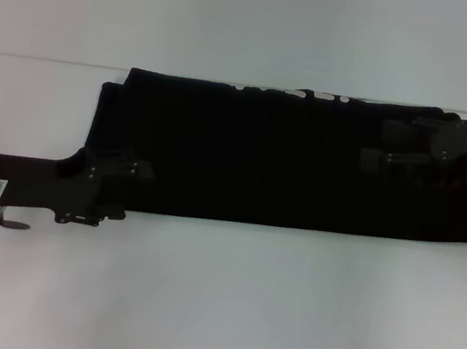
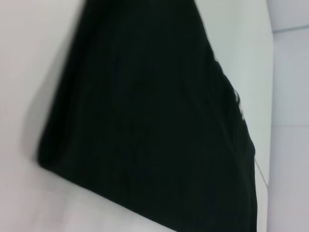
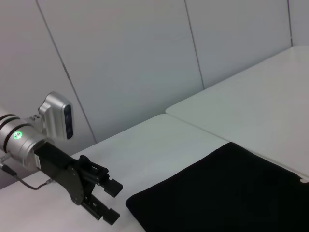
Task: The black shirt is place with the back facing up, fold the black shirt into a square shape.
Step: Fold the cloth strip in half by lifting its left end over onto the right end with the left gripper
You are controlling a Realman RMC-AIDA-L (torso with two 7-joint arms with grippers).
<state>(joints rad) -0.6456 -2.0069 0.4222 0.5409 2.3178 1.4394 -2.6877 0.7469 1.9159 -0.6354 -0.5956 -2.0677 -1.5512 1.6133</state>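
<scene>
The black shirt (image 1: 286,164) lies on the white table (image 1: 216,310) as a long folded band running left to right. A strip of white lettering (image 1: 313,94) shows along its far edge. My left gripper (image 1: 124,190) is at the band's near left corner. In the right wrist view this left gripper (image 3: 113,200) is open, with nothing between its fingers, a short way off the cloth's end (image 3: 227,193). My right gripper (image 1: 379,146) hovers over the band's right part, dark against the dark cloth. The left wrist view is mostly black shirt (image 2: 145,121).
A seam between two table tops (image 3: 193,121) runs behind the shirt. A grey panelled wall (image 3: 145,58) stands beyond the table. Bare white table surface (image 1: 261,32) lies in front of and behind the band.
</scene>
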